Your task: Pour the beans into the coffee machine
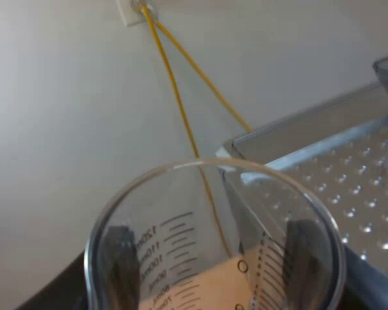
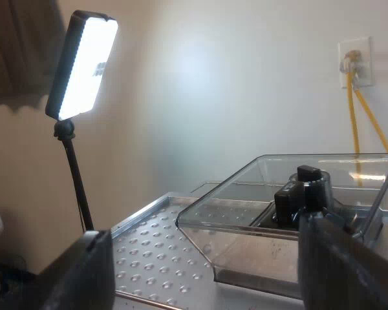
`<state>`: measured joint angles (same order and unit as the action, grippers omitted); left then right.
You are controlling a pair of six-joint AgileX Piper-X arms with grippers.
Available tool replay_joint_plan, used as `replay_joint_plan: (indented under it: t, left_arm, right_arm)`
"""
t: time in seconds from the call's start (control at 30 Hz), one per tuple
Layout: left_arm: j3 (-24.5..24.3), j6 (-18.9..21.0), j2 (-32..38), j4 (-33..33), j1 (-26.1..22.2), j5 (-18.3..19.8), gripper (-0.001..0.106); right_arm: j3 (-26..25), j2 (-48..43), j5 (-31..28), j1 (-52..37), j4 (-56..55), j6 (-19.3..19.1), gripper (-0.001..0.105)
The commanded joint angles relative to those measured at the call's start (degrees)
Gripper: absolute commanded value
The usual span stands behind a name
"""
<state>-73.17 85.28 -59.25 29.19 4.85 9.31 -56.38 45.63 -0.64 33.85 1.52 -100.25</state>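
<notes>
Pour pending | left gripper point(image 1: 212, 231) pinches clear graduated measuring glass point(image 1: 181, 261) by dimpled metal machine top point(image 1: 362, 194) | right gripper point(image 2: 207, 232) spread, facing transparent bean hopper point(image 2: 233, 248)

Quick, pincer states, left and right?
Left pincer: closed on the measuring glass.
Right pincer: open, holding nothing.
</notes>
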Motion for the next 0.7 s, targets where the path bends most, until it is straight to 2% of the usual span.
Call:
replay_joint_plan:
  t: [0.03, 0.27, 0.4, 0.7]
  left_arm:
    - [-3.3, -0.7, -2.4, 3.2, 1.1, -3.5, 0.031]
    - [-11.7, -0.7, -8.1, 6.4, 4.4, -3.6, 0.031]
    - [-16.8, -1.1, -11.8, 10.2, 6.9, -6.2, 0.031]
    - [-19.8, -1.8, -15.1, 10.4, 10.4, -8.2, 0.031]
  right_arm:
    - [-0.4, -0.6, 0.0, 0.1, 1.0, -0.2, 0.062]
    - [-0.4, -0.6, 0.0, 0.1, 1.0, -0.2, 0.062]
    - [-0.4, -0.6, 0.0, 0.1, 1.0, -0.2, 0.062]
    - [-0.4, -0.6, 0.6, 0.1, 1.0, -0.2, 0.062]
